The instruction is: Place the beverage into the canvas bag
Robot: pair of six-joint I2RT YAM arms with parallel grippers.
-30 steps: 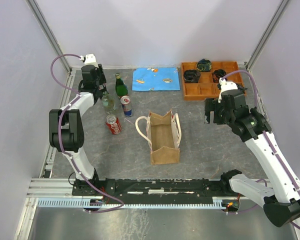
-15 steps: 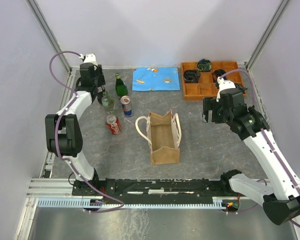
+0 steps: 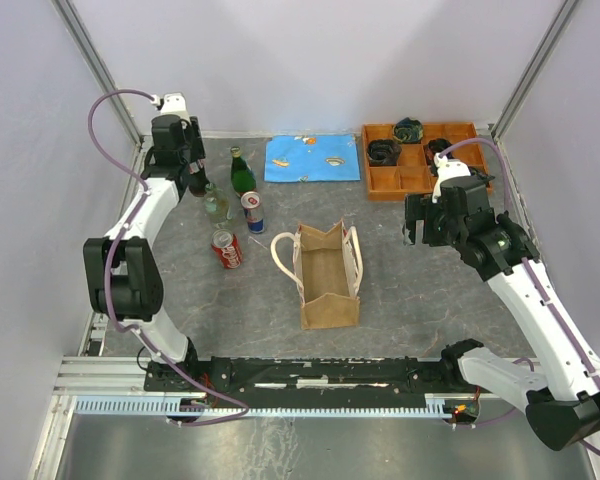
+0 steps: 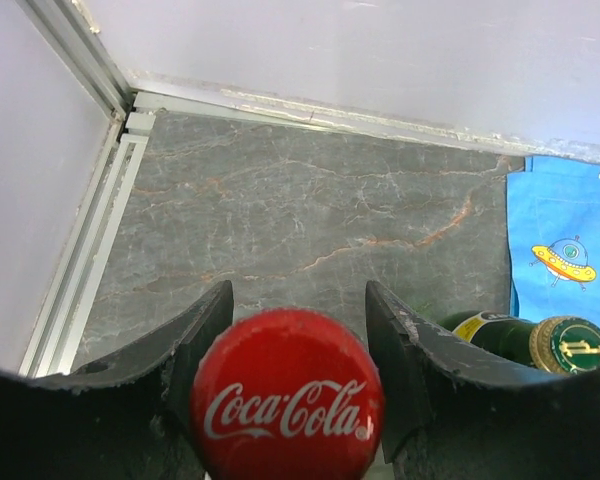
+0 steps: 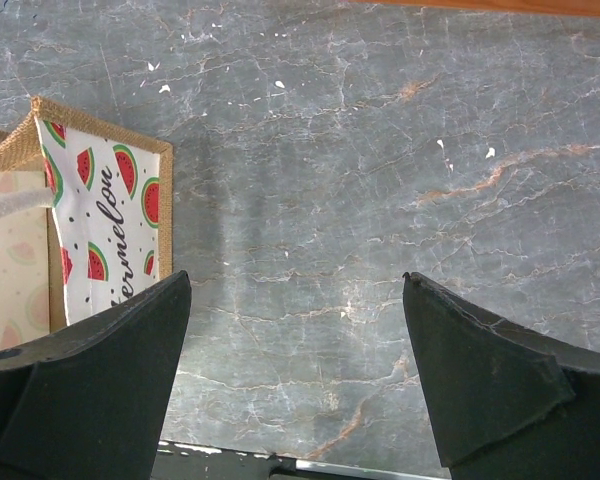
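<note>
- Coca-Cola bottle [image 4: 287,395] is held upright off the counter near its far-left corner, its red cap facing straight up at the wrist camera, so its long axis is vertical.
- The left claw [image 4: 298,300] reaches it from the side, one finger on each side of the cap. The cap fills the gap between them.
- The left claw is clenched on the bottle.
- A green bottle [image 4: 565,345] stands just beside it, on the side toward the right edge.
- The canvas bag [image 3: 328,270] sits mid-counter, mouth open upward, its long side running from the far edge to the near edge.
- From the left claw the bag lies toward the near edge and to the right, well apart. The move likely turns on lifting the bottle further up, then carrying it over the cans to the bag's mouth.
- The right claw [image 5: 297,290] hangs released, fingers spread wide over bare counter beside the bag. It is nearer the bag, while the left is on the bottle.
</note>
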